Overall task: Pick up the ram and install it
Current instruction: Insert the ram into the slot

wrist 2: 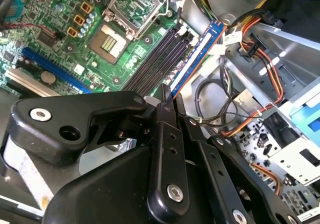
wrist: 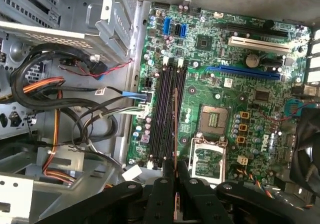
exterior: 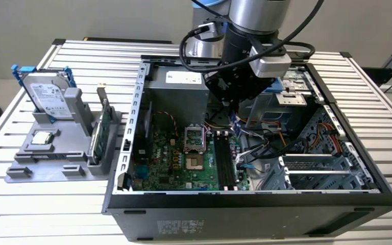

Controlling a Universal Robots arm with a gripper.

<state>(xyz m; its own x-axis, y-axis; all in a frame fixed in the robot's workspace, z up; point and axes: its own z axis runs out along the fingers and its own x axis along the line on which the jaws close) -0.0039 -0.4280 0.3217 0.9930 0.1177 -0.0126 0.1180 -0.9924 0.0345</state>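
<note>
My gripper [exterior: 234, 108] hangs inside the open computer case [exterior: 136, 109], shut on the ram. In the second wrist view the ram [wrist 2: 199, 48] is a thin stick with a blue face and a white label, reaching out from the gripper [wrist 2: 166, 98]. In the first wrist view the ram [wrist: 174, 129] appears edge-on as a thin line from the gripper [wrist: 174, 168]. It runs along the black memory slots [wrist: 167, 114] and hovers above them. The slots [exterior: 224, 159] lie on the green motherboard [exterior: 169, 163], beside the processor socket [exterior: 194, 138].
Bundles of cables [exterior: 267, 143] and metal drive bays [exterior: 322, 171] fill the case on the exterior view's right. A grey fixture [exterior: 49, 161] on the exterior view's left holds a hard drive [exterior: 46, 97], a square silver chip [exterior: 43, 138] and an upright green card [exterior: 100, 130].
</note>
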